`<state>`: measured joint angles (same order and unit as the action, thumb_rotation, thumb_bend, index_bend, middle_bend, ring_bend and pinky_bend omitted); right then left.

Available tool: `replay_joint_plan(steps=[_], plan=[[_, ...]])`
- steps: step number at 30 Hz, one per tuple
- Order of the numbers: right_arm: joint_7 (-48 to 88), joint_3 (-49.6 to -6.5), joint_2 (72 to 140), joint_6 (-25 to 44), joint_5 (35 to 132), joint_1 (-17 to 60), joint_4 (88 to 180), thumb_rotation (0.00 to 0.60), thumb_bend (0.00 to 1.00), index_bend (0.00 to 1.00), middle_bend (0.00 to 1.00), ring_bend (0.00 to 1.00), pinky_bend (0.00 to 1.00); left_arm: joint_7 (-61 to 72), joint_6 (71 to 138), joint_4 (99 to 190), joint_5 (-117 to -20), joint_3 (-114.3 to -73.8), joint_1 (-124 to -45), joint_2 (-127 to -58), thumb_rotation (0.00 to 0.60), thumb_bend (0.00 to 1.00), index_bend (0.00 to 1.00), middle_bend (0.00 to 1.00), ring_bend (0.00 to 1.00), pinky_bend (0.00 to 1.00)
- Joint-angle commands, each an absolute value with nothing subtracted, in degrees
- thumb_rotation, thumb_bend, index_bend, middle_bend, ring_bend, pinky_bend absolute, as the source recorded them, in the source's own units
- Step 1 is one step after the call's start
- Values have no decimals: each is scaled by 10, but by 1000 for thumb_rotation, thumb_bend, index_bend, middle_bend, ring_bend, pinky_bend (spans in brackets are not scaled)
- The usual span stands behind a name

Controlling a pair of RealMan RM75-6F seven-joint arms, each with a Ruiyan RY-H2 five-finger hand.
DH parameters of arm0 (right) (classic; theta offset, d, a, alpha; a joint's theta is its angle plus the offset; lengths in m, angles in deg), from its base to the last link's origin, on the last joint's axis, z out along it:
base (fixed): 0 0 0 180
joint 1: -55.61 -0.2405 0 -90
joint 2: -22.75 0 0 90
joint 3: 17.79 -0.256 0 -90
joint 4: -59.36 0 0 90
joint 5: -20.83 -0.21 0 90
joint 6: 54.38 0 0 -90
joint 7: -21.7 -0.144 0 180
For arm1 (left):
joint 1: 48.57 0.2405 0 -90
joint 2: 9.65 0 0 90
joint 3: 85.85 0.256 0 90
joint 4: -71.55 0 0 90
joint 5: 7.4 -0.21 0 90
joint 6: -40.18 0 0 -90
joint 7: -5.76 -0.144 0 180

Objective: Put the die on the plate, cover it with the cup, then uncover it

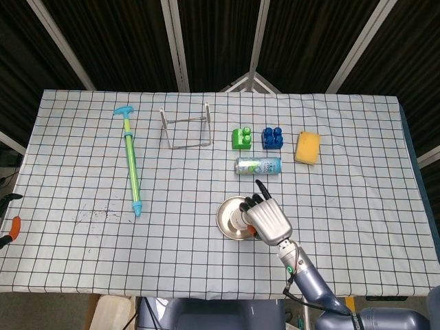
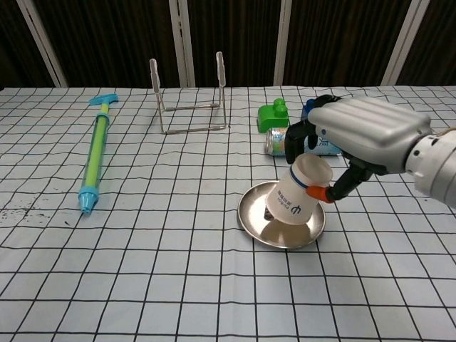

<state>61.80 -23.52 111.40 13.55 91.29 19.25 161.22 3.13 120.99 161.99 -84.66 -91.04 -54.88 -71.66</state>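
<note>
The die can be seen only in part in the chest view and not in the head view: the cup, tilted and mouth-down over the plate, stands in front of it, and in the head view the right hand covers the plate's right part. Whether the cup's rim touches the plate cannot be told. Most of the blue block and the middle of the can are hidden behind the hand in the chest view. The right forearm is cut off by that view's right edge. At the head view's left edge, an orange-and-black object is cut off
</note>
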Motion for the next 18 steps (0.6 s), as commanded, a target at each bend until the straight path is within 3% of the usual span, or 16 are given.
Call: replay_joint_plan(steps=[1, 18], plan=[[619, -246, 1129, 123, 903, 182, 1598, 600, 405, 436, 573, 337, 0, 31, 1209, 1620, -847, -910, -549, -717, 600, 674, 272, 0, 0, 95], [630, -247, 1174, 92, 897, 155, 1525, 600, 405, 436, 573, 337, 0, 38, 1209, 1619, -845, -911, -548, -714, 600, 674, 272, 0, 0, 95]])
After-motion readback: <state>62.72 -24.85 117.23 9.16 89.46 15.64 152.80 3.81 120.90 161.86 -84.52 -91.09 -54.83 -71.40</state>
